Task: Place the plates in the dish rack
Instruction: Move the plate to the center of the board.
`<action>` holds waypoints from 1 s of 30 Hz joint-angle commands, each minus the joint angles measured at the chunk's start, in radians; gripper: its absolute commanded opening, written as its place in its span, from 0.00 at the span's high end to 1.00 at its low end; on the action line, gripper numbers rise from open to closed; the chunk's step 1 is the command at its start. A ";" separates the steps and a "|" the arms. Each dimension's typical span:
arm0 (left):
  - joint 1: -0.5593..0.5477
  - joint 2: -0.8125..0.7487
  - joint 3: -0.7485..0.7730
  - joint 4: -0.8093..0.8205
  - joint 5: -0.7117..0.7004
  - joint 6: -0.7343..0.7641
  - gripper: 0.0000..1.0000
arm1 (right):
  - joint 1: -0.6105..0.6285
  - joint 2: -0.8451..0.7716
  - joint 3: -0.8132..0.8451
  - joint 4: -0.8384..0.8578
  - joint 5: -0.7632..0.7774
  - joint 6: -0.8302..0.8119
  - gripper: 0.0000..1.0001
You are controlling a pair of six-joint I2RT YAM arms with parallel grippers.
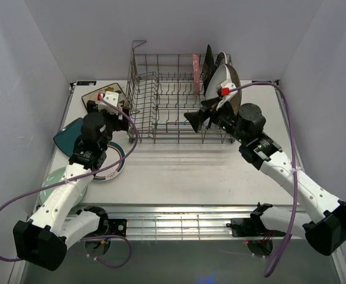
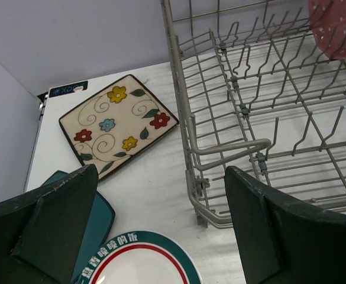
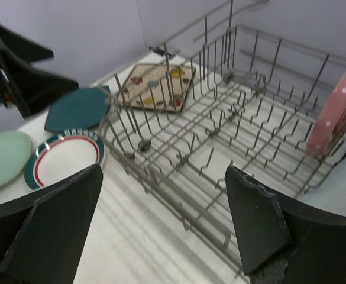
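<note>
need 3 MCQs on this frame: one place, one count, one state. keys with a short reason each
1. Where is the cream floral plate?
A) standing in the dish rack
B) flat on the table, left of the rack
C) leaning on the back wall

2. How many plates lie flat on the table?
A) two
B) four
C) six

3. The left gripper is:
A) open and empty
B) shut on a plate
C) shut and empty

Key:
1 B: the left wrist view shows it lying flat beside the rack.
2 B: cream floral, teal square, teal-rimmed round, pale green.
3 A: its jaws stand wide apart with nothing between them.
</note>
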 commanded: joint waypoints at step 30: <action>0.422 0.307 0.042 0.116 0.490 0.037 0.02 | 0.005 -0.159 -0.356 0.200 0.031 -0.053 0.10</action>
